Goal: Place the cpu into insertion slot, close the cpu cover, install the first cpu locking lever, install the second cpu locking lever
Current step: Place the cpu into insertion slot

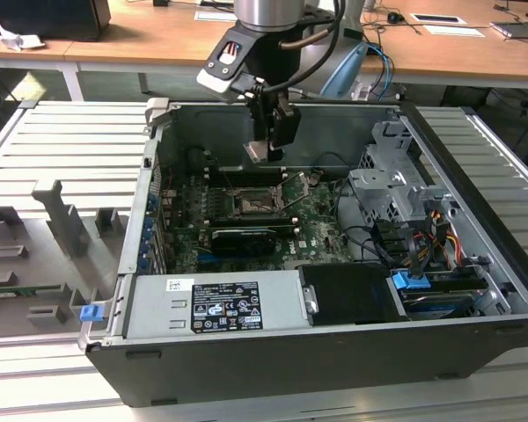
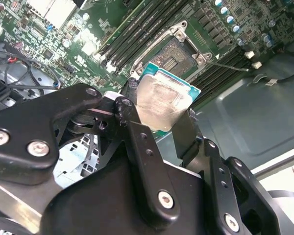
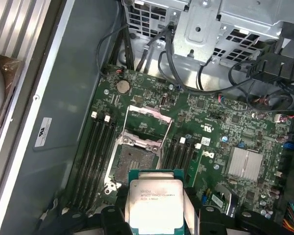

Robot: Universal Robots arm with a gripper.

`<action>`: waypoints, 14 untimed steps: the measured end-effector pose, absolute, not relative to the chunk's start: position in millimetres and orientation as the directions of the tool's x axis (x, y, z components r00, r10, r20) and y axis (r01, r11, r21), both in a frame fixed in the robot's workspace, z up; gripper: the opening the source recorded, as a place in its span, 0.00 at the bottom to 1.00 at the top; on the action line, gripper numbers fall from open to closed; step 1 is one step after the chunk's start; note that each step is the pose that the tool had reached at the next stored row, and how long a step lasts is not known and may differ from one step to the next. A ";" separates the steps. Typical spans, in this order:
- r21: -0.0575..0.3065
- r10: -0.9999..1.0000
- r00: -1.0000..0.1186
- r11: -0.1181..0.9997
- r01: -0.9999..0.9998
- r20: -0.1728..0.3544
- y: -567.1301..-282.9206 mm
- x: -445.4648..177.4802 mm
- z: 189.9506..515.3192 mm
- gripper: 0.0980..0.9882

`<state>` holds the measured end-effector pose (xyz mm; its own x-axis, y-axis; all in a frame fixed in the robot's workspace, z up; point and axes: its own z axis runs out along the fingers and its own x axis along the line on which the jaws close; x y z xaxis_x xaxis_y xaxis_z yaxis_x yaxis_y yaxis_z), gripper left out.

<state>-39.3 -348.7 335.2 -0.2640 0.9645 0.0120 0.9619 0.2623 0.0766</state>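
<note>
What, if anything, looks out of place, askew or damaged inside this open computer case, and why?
Nothing looks spilled or damaged. The one thing out of place is the cpu: it sits clamped in the gripper above the motherboard, not in the insertion slot, which lies bare with the cpu cover standing open.

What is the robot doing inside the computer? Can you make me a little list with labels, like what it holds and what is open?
holding: the end effector is shut on the cpu, pinching it by two edges
cpu position: in the air above the motherboard, not yet in the socket
insertion slot: uncovered, with nothing in it
cpu cover: swung open, off the slot
computer case: lying on its side with its side panel off
</note>
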 end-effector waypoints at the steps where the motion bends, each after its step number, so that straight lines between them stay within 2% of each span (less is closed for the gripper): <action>1: 0.077 0.967 -0.256 0.255 0.964 0.012 -348.7 -39.3 335.1 0.48; 14: 0.077 0.990 -0.143 0.142 0.987 0.012 -348.7 -39.3 331.7 0.48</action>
<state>-39.3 -348.7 331.7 -0.1429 0.9897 0.0120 0.9870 0.1415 0.0766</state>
